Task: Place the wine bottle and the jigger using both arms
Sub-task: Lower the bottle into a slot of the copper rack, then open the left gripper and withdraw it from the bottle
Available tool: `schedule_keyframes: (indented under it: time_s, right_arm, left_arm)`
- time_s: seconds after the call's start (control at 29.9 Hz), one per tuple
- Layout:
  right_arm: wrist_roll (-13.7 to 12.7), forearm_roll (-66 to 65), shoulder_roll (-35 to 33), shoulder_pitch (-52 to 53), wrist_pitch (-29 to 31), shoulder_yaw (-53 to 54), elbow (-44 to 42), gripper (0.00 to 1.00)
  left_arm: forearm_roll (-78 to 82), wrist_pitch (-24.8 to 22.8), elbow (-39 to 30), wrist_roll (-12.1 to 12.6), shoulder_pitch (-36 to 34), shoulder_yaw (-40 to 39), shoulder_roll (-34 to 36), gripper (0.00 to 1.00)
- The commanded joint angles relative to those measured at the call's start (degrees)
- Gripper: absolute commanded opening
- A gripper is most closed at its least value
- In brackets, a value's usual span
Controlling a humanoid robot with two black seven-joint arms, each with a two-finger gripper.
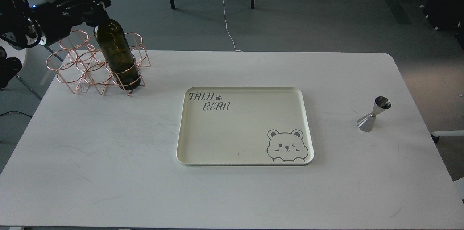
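Observation:
The dark olive-green wine bottle (115, 50) stands in the front right ring of a copper wire rack (95, 66) at the table's far left, leaning with its neck to the left. My left gripper (95, 4) is shut on the bottle's neck near the top. The silver jigger (373, 114) stands alone on the table at the right, apart from any gripper. My right arm is out of view.
A cream tray (203, 135) with a bear drawing and "TAIJI BEAR" lettering lies in the middle of the white table (108, 172). Chair legs and cables are on the floor beyond the table's far edge.

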Motion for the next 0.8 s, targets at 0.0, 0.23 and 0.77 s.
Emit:
schedule_keyframes:
  time_s: [0.0,0.23,0.77]
  right_arm:
    - [0.0,-0.08,0.01,0.09,0.0,0.0,-0.06,0.95]
    - [0.0,-0.08,0.01,0.62,0.0,-0.08,0.02,0.96]
    - [0.0,0.0,0.01,0.53,0.08,-0.08,0.02,0.96]
  left_arm:
    - [-0.13,-0.05,0.42,0.0,-0.13,0.0,-0.15,0.2]
    - [-0.13,0.75,0.42,0.0,-0.05,-0.09,-1.3,0.78]
    - [-21.55,1.54,2.0,-0.09,-1.01,-0.97,0.98,0.98]
